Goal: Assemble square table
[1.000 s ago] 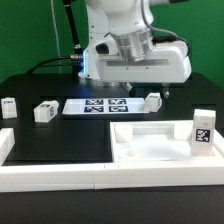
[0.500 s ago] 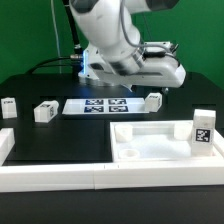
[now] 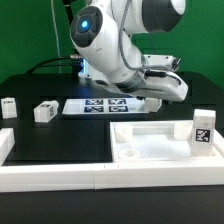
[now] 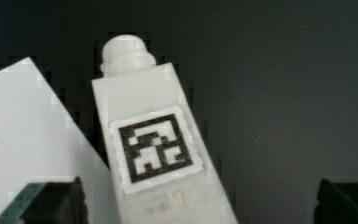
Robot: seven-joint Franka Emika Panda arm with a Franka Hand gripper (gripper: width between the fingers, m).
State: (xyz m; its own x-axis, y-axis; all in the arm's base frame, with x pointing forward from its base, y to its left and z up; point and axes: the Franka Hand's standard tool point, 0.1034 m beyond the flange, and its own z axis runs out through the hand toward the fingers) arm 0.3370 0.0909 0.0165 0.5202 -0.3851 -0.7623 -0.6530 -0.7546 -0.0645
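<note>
— Claw [image 4: 194,206] first: how do its jaws stand?
— Spread wide, gripping nothing. In the wrist view the two dark fingertips [image 4: 44,204] sit on opposite sides of a table leg [image 4: 149,135]. A strip of black surface [image 3: 30,90] shows between the right finger and the leg, and white between the left finger and the leg.
— How does that leg lie?
— Flat on the surface, tag face up, its rounded peg end pointing away from the claw. A flat white corner [image 4: 25,115] runs in beside one long edge; whether they touch I cannot tell. Along the other long edge the surface is open.
— And farther out?
— In the exterior view the arm [image 3: 115,45] leans toward that view's right. The claw hangs low just beside the right end of the marker board [image 3: 100,105]. The square tabletop [image 3: 150,140] lies nearer the camera, apart from the claw, with a band of open surface between them. An upright leg [image 3: 203,128] stands at its right-hand side. A third leg [image 3: 44,111] and a fourth leg [image 3: 8,108] lie well off on the left, the fourth close to the surface's edge. The white border wall [image 3: 60,172] runs along the near edge.
</note>
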